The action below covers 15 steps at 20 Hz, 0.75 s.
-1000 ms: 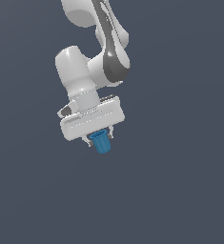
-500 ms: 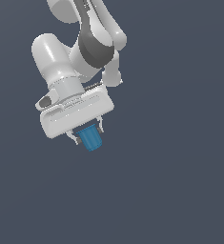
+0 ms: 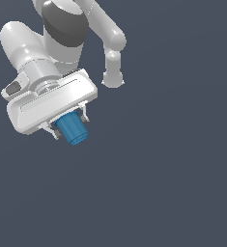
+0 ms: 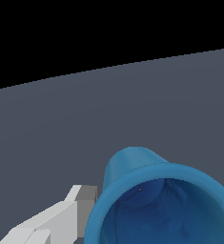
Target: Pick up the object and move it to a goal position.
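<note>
Blue cylinder (image 3: 71,129) clamped between the fingers (image 3: 84,115) of the white gripper (image 3: 69,123), closed on both its sides, pointing toward 5 o'clock, above grey surface (image 3: 173,183).

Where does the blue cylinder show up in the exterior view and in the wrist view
Exterior view: the blue cylinder sticks out from under the white gripper, toward the exterior view's left, at about middle height.
Wrist view: it fills the near foreground, open end toward the camera.
Shared landmark: the gripper's white finger beside the cylinder.

Matt blue cylinder (image 3: 71,129), glossy white gripper (image 3: 69,127)
</note>
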Available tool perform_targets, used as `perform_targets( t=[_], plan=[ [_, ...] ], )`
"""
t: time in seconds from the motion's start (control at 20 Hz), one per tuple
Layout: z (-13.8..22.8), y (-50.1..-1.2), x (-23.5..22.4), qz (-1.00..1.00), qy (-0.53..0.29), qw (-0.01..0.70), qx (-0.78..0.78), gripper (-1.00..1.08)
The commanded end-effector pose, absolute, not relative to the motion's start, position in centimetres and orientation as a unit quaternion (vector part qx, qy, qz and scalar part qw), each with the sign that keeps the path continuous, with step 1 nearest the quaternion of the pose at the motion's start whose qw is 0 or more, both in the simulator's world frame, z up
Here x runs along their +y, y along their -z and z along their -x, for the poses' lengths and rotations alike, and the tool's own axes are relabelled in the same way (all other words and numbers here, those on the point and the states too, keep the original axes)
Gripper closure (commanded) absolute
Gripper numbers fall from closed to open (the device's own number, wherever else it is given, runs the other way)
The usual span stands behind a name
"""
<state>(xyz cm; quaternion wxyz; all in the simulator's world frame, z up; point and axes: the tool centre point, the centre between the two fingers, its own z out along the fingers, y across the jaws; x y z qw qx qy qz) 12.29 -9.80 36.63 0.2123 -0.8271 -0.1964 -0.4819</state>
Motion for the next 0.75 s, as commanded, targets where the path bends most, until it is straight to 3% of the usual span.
perform_targets(
  t=[0.0,0.7],
  plan=[
    [-12.5,-38.2,-10.5,0.811,0.5,0.221,-0.208,1.08],
    [-12.9,-41.3,-12.1,0.775,0.533,0.244,-0.234,1.08]
  ],
)
